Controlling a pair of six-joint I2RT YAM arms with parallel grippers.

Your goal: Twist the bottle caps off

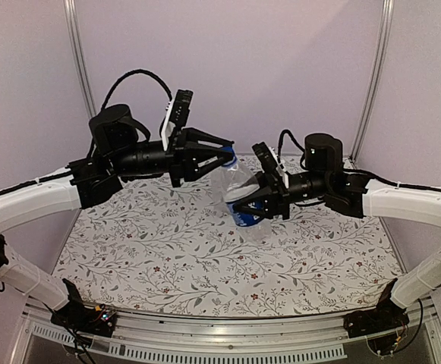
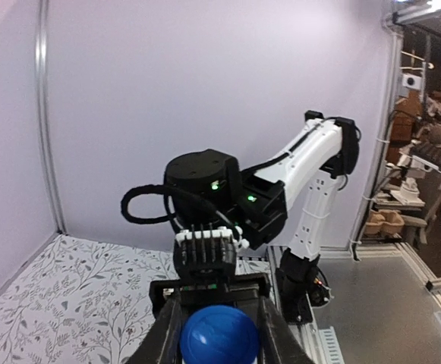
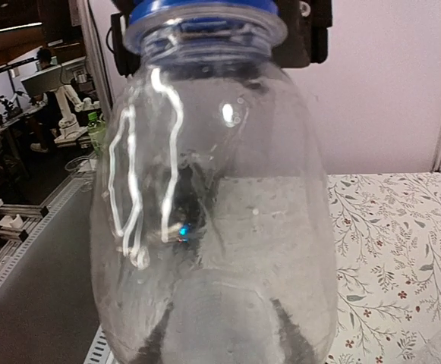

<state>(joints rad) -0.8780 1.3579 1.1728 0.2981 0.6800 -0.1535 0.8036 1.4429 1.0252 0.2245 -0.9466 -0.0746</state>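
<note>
A clear bottle (image 1: 239,189) with a dark blue label band hangs tilted above the table, its blue cap (image 1: 228,161) pointing up and to the left. My left gripper (image 1: 222,159) is shut on that cap. In the left wrist view the cap (image 2: 218,336) sits tight between the two dark fingers of the left gripper (image 2: 218,324). My right gripper (image 1: 259,203) is shut on the bottle's lower body. In the right wrist view the bottle (image 3: 220,197) fills the frame, with the cap (image 3: 201,17) at the top. The right gripper (image 3: 216,337) shows only dimly through the plastic.
The floral tablecloth (image 1: 167,258) covers the table beneath both arms. Pale booth walls with metal posts (image 1: 80,61) close off the back and sides. A metal rail (image 1: 205,337) runs along the near edge between the arm bases.
</note>
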